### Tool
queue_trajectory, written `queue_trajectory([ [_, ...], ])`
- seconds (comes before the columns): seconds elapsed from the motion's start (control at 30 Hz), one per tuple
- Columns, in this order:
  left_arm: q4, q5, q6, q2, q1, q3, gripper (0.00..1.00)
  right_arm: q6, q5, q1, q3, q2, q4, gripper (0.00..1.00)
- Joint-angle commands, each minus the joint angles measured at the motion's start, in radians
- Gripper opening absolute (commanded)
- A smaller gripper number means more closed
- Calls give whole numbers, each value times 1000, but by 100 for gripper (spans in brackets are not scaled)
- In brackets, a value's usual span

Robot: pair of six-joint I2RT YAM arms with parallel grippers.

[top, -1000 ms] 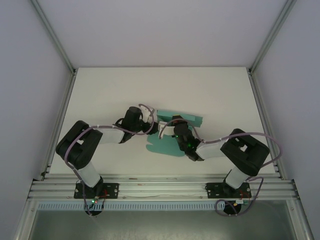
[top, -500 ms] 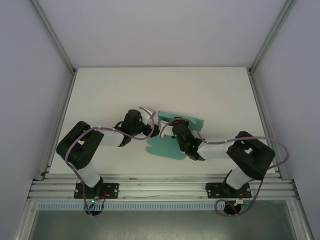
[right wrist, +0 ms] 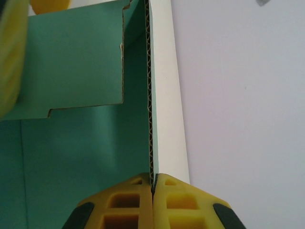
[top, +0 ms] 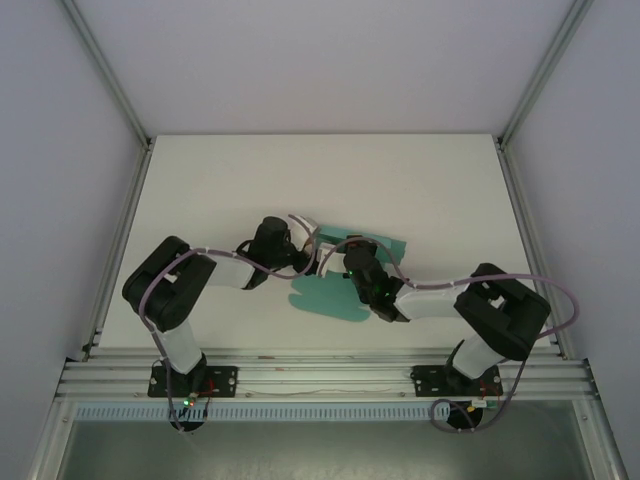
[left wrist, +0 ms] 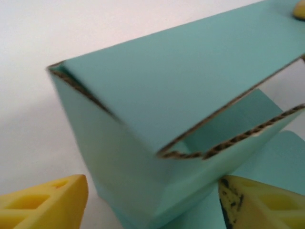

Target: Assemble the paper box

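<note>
Nearest to me, an aluminium rail (top: pixel 320 375) runs along the table's near edge, with both arm bases bolted to it. The left arm (top: pixel 165 295) bends up from its base and reaches right. The right arm (top: pixel 500 312) bends the other way and reaches left, so the two wrists meet near the middle of the white table (top: pixel 420 185).

The paper box (top: pixel 325 295) lies there under the wrists. It is teal corrugated card, half folded, with a rounded flap flat on the table toward the bases and another flap poking out on the right side.

The right gripper (top: pixel 347 258) is clenched on it. In its wrist camera the two yellow pads (right wrist: pixel 174 200) of the right gripper (right wrist: pixel 152 183) press together with one upright card wall of the paper box (right wrist: pixel 71 143) pinched edge-on between them.

The left gripper (top: pixel 306 240) sits just beside it at the box's left end. Its camera shows the left gripper (left wrist: pixel 150 191) released, its jaws spread either side of a folded corner of the paper box (left wrist: pixel 167 90). One yellow fingertip (left wrist: pixel 47 200) stands just clear of the card, with a sliver of white table between them. Whether the other touches the card, I cannot tell.

Beyond the wrists the table runs back to a pale rear wall.
</note>
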Motion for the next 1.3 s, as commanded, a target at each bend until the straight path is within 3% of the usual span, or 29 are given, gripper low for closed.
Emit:
queue_trajectory([
  [0.0,51,-24,-11,-1,-11,37,63,46,-103,27,-3,5,-130,0],
  [0.1,42,-66,-13,-16,-11,36,49,77,-123,28,6,3,-165,0],
  [0.37,102,-103,-27,-20,-12,18,29,115,-128,32,30,-2,-233,0],
  [0.5,117,-140,-30,-32,-12,9,11,141,-145,31,36,-22,-245,0],
  [0.57,121,-122,-39,-31,-12,13,11,161,-156,31,47,-24,-265,0],
  [0.63,113,-82,-40,-18,-12,26,17,163,-153,31,54,-16,-274,0],
  [0.83,104,54,-3,-14,-1,30,55,155,-146,31,44,-16,-236,0],
  [1.03,102,113,-35,-11,68,37,67,177,-179,32,43,-63,-267,0],
  [1.13,66,143,-11,13,77,62,83,194,-203,31,52,-72,-286,0],
  [1.27,22,204,20,46,75,103,82,218,-236,31,75,-58,-327,0],
])
